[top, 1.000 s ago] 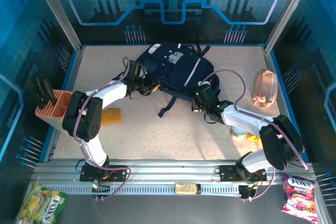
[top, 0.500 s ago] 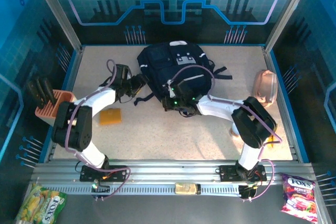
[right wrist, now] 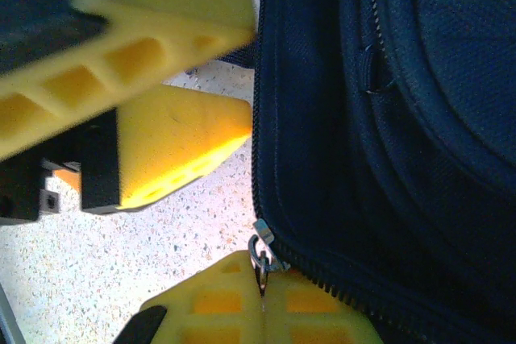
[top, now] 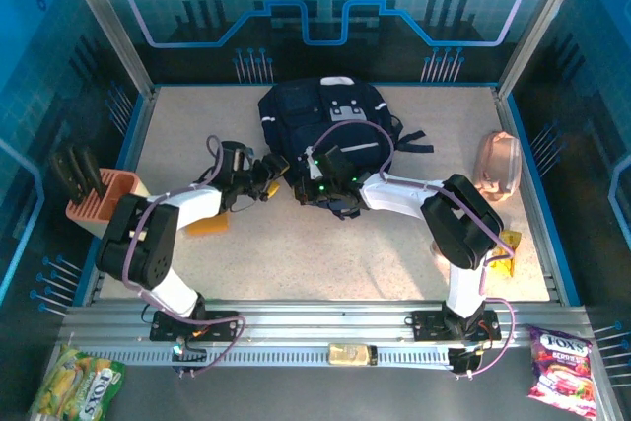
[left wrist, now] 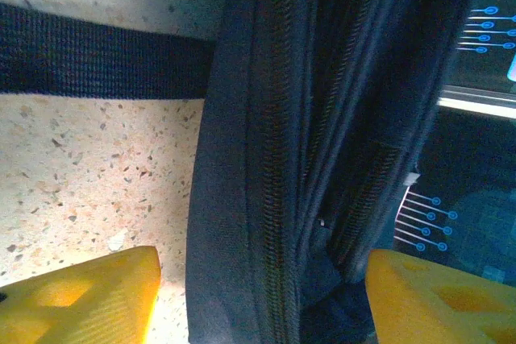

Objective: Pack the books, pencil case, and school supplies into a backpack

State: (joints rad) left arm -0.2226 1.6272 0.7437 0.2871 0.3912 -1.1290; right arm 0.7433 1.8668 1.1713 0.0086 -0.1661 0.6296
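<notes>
The dark navy backpack [top: 330, 120] lies at the back middle of the table. My right gripper [top: 314, 187] is at its near left corner, shut on the metal zipper pull [right wrist: 260, 262]. My left gripper [top: 273, 176] stands open just to the left, its yellow fingers [left wrist: 81, 296] on either side of the backpack's zipped edge [left wrist: 274, 199] without pinching it. The pinkish-tan pencil case [top: 498, 165] rests at the far right. An orange-yellow pad [top: 209, 225] lies partly under my left arm. The books are out of view.
A pink rack [top: 99, 199] with black pieces stands at the left edge. A small yellow item [top: 508, 244] lies by the right arm's elbow. Snack bags [top: 562, 357] sit off the table in front. A black strap [left wrist: 97, 62] lies across the speckled tabletop.
The right gripper has moved left along the backpack's near edge, and the backpack has turned. The left gripper has opened and slid slightly nearer.
</notes>
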